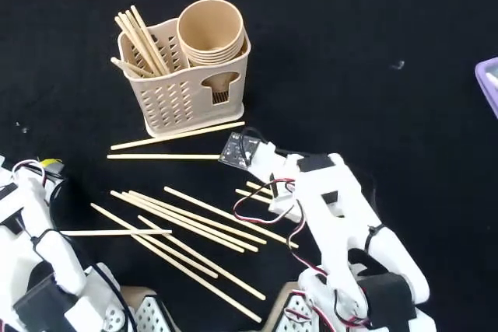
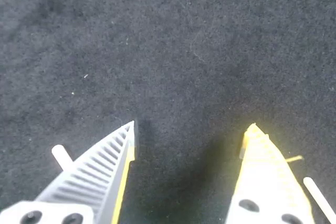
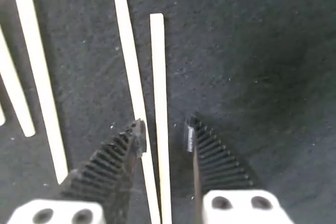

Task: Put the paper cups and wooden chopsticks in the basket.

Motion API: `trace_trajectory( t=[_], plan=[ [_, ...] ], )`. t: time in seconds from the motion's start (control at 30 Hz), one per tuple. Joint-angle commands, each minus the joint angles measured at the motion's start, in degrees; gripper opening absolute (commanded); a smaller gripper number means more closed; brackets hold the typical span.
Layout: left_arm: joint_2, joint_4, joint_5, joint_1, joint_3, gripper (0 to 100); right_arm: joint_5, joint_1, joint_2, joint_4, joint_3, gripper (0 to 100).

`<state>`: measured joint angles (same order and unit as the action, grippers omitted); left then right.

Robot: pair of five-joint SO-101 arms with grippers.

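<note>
Chopsticks (image 1: pixel 194 223) loose on bench (image 1: pixel 373 75), others in basket (image 1: pixel 187 99) beside stacked paper cups (image 1: pixel 210 29) | right fingers (image 3: pixel 110 163) narrowly parted astride two chopsticks | left fingers (image 2: pixel 100 177) wide over black bench

No readable text or labels.

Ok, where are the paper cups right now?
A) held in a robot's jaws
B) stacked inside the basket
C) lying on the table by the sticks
B: the paper cups sit nested in a stack in one compartment of the basket, with their rims poking up above its wall.
</note>
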<state>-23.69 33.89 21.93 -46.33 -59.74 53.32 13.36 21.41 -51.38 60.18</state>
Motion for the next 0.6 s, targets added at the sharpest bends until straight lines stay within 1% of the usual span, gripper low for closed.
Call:
trace_trajectory(
  t=[0.0, 0.13, 0.23, 0.4, 0.5, 0.57],
  plan=[
    [-1.9, -0.8, -0.4, 0.5, 0.4, 32, 0.7, -0.1, -0.1, 2.3, 0.4, 13.4],
    [-1.9, -0.8, -0.4, 0.5, 0.4, 32, 0.7, -0.1, 0.4, 2.2, 1.6, 13.4],
    [-1.9, -0.8, -0.4, 0.5, 0.4, 32, 0.2, -0.9, 1.8, -1.3, -1.2, 13.4],
    [-1.9, -0.8, -0.4, 0.5, 0.4, 32, -8.3, -0.8, 8.0, -12.1, -9.6, 13.4],
    [-1.9, -0.8, -0.4, 0.5, 0.5, 32, -8.0, 1.5, 10.2, -17.2, -9.8, 13.4],
    [-1.9, -0.8, -0.4, 0.5, 0.5, 32, -5.4, 4.1, 10.2, -17.5, -6.5, 13.4]
  ],
)
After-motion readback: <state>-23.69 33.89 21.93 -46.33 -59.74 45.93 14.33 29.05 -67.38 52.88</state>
